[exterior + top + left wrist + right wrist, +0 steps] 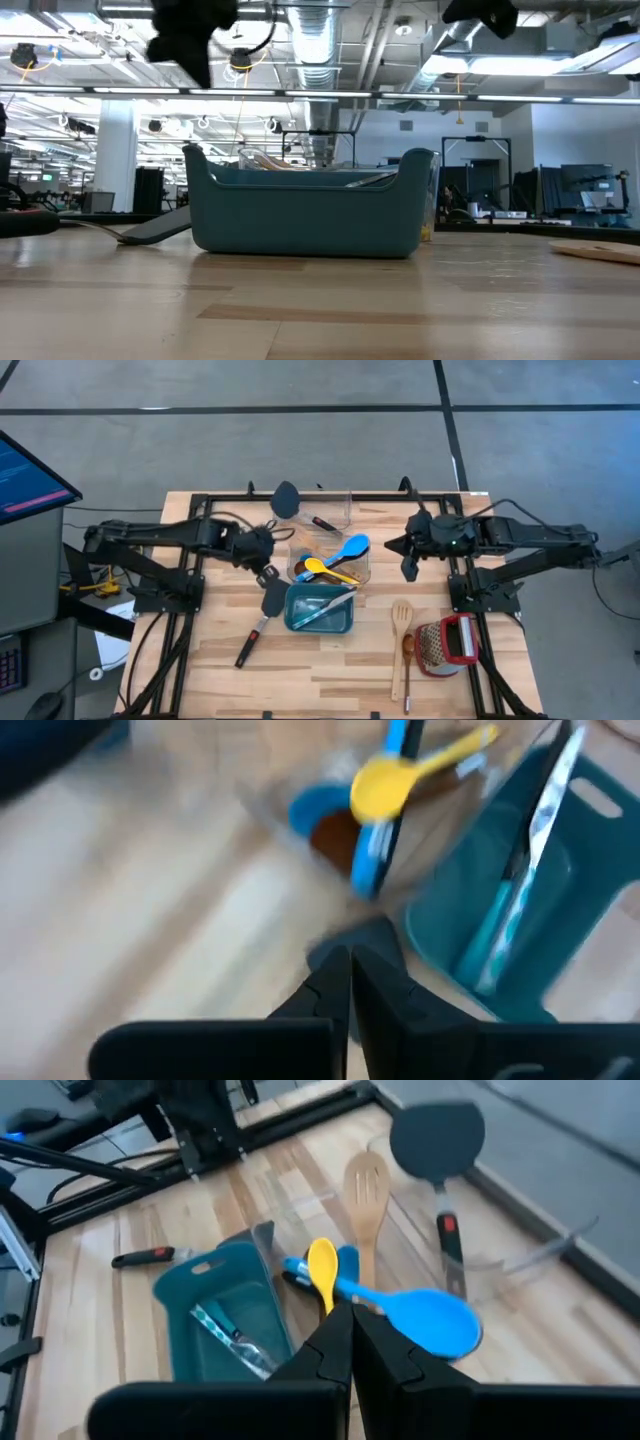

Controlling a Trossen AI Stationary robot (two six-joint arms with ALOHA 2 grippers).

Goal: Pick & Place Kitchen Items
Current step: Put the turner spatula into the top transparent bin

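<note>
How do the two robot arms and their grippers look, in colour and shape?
Both arms are black, slim, jointed tubes on black frame bases, with dark cables along them. The left gripper and the right gripper each end in two black, flat, tapering fingers. No markings are visible on them.

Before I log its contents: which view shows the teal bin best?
The high view: the teal bin shows whole from above. The low view shows only its side; both wrist views show part of its inside.

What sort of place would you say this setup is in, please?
Probably a robotics lab in an open industrial hall: exposed ceiling ducts, a monitor beside the wooden table, and kitchen utensils around a teal bin as test props.
</note>
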